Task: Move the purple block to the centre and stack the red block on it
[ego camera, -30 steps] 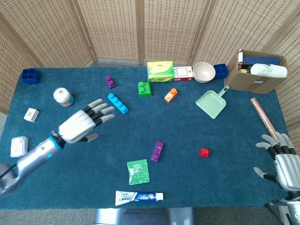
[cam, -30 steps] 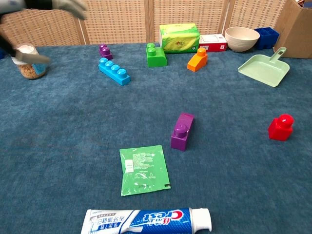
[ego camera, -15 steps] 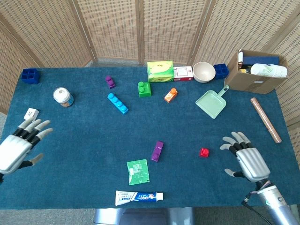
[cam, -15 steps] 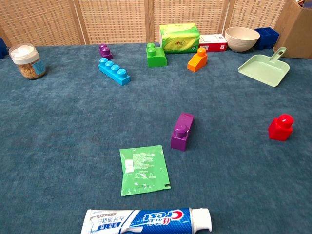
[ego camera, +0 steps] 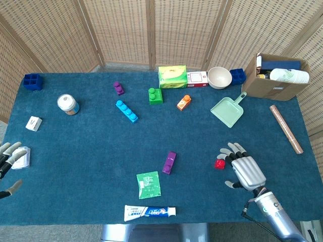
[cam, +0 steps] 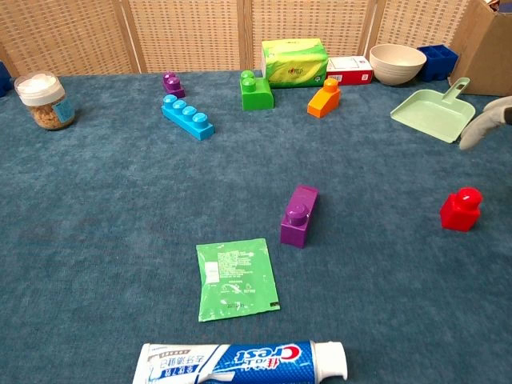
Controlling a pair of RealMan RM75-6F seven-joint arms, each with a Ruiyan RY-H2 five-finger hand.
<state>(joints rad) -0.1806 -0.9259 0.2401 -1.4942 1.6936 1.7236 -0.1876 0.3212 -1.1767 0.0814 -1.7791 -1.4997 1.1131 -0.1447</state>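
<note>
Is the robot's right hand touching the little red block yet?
Apart. The chest view shows blue cloth between the right hand and the small red block.

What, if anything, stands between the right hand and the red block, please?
Nothing visible does. The right hand hovers open just right of the red block, fingertips close to it, with one overlapping its edge in the head view.

A table (ego camera: 91, 146) covered in dark blue cloth is strewn with objects: a purple block (ego camera: 169, 162) near the middle, a red block (ego camera: 219, 164) well to its right, a green sachet (ego camera: 148, 184) and toothpaste tube (ego camera: 150, 212) in front, a pale green dustpan (ego camera: 228, 110) behind.
</note>
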